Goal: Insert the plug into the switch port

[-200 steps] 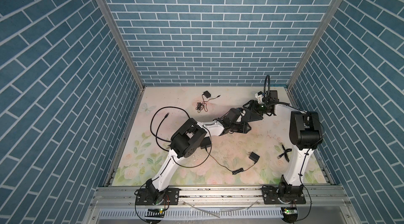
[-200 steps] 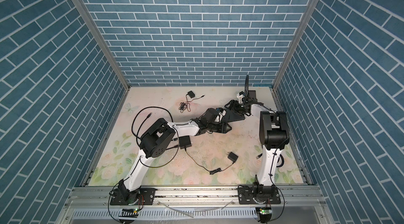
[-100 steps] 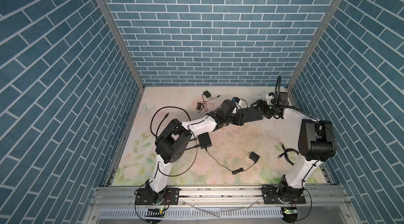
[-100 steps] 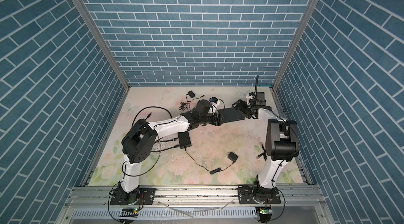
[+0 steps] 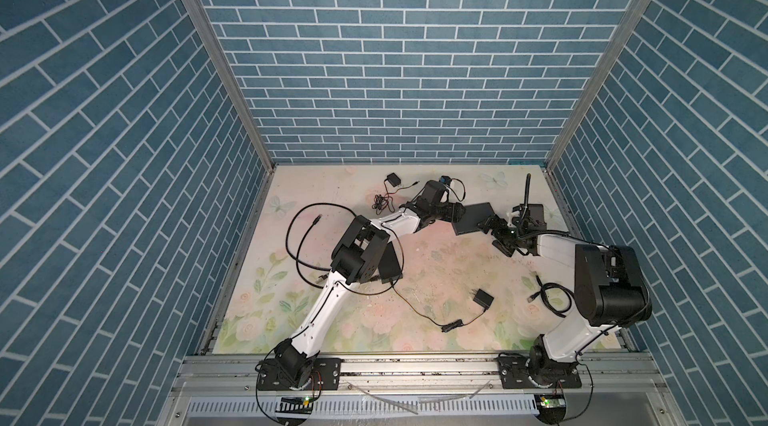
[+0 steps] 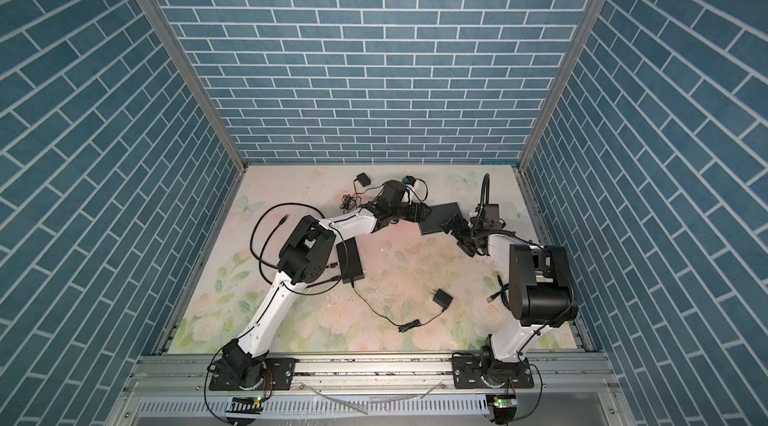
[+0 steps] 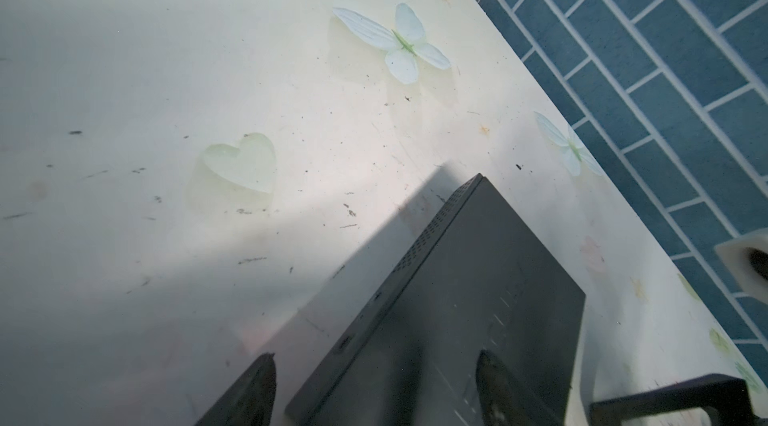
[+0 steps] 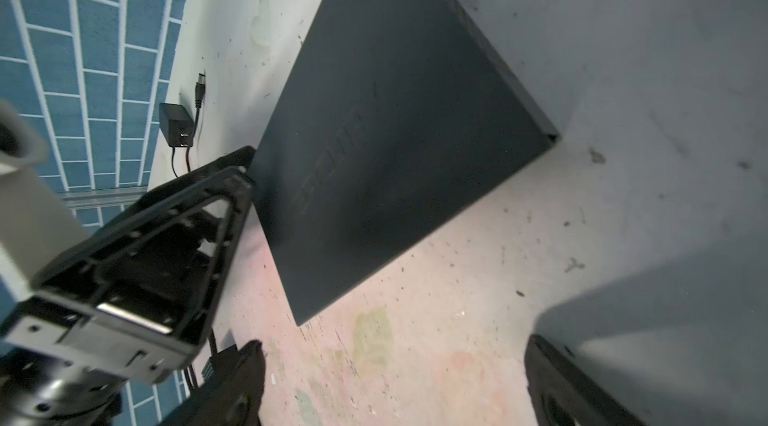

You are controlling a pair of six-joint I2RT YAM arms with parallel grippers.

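Note:
A flat black switch [image 5: 473, 218] [image 6: 444, 218] lies on the floral mat at the back right, between my two grippers. My left gripper [image 5: 457, 212] [image 7: 374, 361] is open and straddles the switch's [image 7: 478, 278] near corner, one finger over its top and one beside its edge. My right gripper [image 5: 494, 235] [image 8: 399, 382] is wide open just off the opposite side of the switch [image 8: 395, 145], with bare mat between its fingers. A black power adapter [image 5: 392, 179] [image 8: 176, 124] with a barrel plug [image 8: 200, 83] on a thin cable lies at the back. The switch's ports are hidden.
A second black box [image 5: 390, 266] with cables sits by my left elbow. Another adapter [image 5: 482, 299] and its cable lie in the front middle. A looped black cable [image 5: 299, 237] lies left, a short cable [image 5: 548, 299] right. The back wall is behind the switch.
Both grippers have opened wider. The switch, earlier between the two grippers, now rests on the mat. My left arm swung toward the back and my right arm drew back to the right.

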